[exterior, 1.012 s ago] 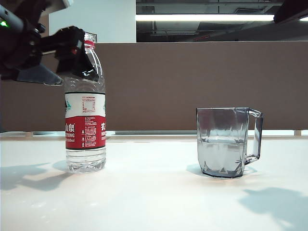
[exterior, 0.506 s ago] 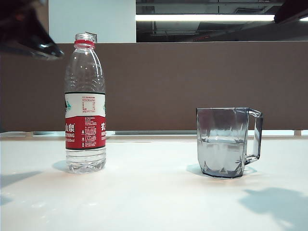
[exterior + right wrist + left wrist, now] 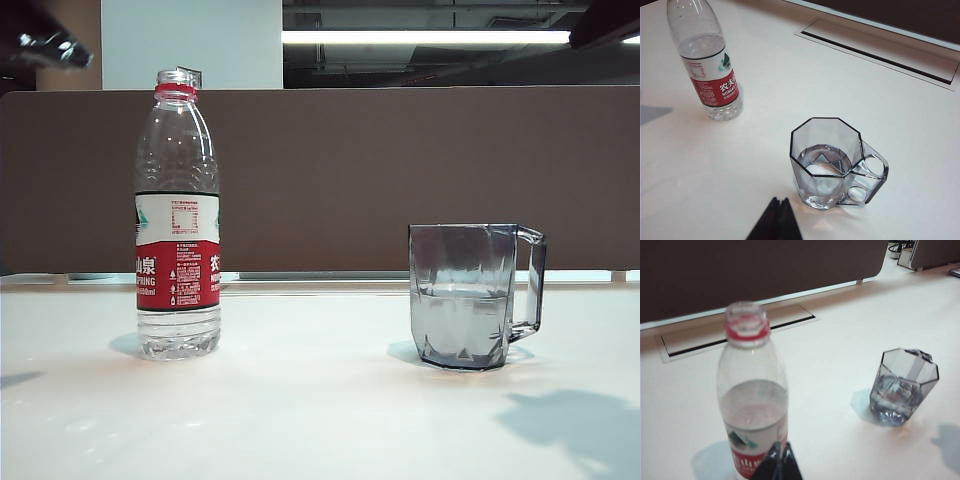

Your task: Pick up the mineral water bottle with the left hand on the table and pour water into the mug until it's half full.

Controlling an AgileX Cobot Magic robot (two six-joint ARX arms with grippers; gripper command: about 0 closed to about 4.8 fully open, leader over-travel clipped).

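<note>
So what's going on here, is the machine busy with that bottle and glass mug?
Nothing is being held right now. The mineral water bottle stands upright and uncapped on the white table, partly full, apart from the mug, which holds water to about half its height. The left gripper is shut and empty, raised above and short of the bottle; only a bit of that arm shows at the exterior view's upper left corner. The right gripper, also shut, hangs above the table near the mug, touching nothing.

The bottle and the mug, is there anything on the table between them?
No. Between the bottle and the mug there is only bare white table, as the exterior view and both wrist views show.
</note>
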